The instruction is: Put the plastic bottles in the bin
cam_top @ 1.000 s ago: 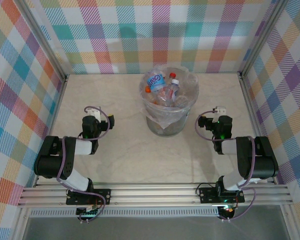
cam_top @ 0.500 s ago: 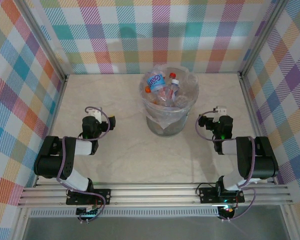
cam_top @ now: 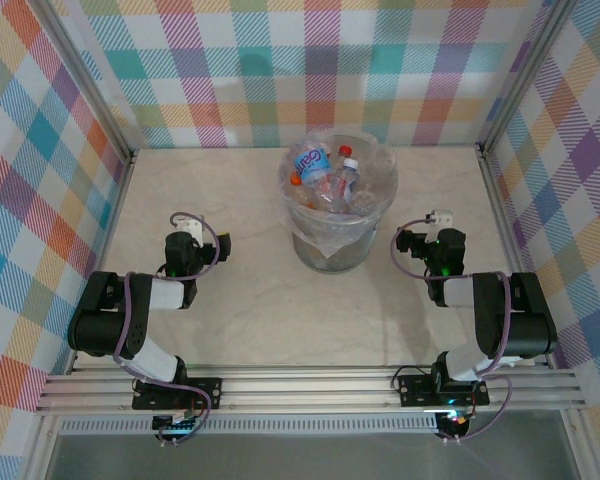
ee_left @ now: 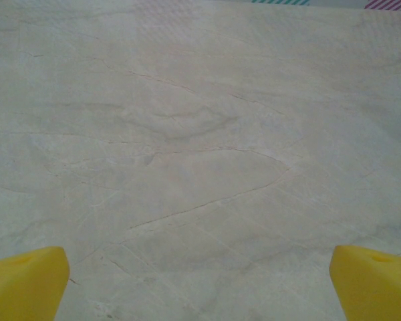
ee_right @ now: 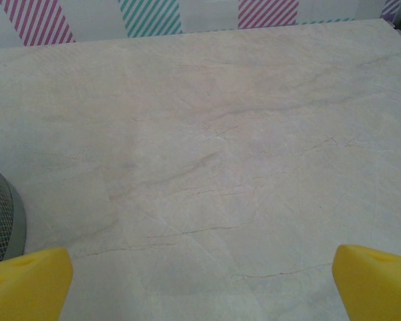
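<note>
The bin (cam_top: pixel 330 250), round, translucent grey and lined with a clear bag, stands at the middle back of the table. Several plastic bottles (cam_top: pixel 313 162) lie inside it, with blue and red labels and coloured caps. My left gripper (cam_top: pixel 187 228) rests low over the table to the left of the bin, and my right gripper (cam_top: pixel 438 226) to its right. In the left wrist view the left gripper (ee_left: pixel 200 284) is open, its yellow fingertips (ee_left: pixel 27 281) wide apart over bare table. The right gripper (ee_right: pixel 200 284) is open too, with nothing between its fingertips (ee_right: pixel 374 281).
The marble-look table (cam_top: pixel 250 300) is fenced by plaid walls (cam_top: pixel 40 200) on three sides. In the right wrist view the bin's grey wall (ee_right: pixel 0 221) shows at the left edge and a striped wall (ee_right: pixel 147 13) lies ahead.
</note>
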### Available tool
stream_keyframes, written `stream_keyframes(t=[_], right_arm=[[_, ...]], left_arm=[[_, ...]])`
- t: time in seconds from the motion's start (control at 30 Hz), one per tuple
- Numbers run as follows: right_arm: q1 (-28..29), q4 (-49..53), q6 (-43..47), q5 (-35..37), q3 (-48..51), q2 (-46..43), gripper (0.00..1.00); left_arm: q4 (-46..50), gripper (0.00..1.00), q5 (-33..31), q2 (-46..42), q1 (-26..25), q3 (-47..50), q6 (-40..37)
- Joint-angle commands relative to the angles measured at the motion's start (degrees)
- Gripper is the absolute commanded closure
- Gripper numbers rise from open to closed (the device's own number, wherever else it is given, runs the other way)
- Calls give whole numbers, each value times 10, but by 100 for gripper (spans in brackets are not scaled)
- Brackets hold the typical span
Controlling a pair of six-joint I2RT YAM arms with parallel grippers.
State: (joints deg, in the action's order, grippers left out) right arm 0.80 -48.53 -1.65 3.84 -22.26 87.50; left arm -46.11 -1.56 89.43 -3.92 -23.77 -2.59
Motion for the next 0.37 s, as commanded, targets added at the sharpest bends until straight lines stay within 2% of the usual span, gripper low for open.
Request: stream_keyframes(t=[0.0, 0.1, 0.17, 0.33], right_arm=[[0, -1, 1, -7, -6, 3, 0], [-1, 0, 2, -10, -7, 4, 0], [-2, 16, 10, -41, -16, 6, 0], [-2, 10, 11, -42, -13, 4, 0]], left_arm=[[4, 0, -5, 3, 6, -6, 4], [4, 0, -6, 2, 7, -6, 4], [4, 0, -5, 3, 7, -6, 4], [4, 0, -6, 2, 6, -6, 4]])
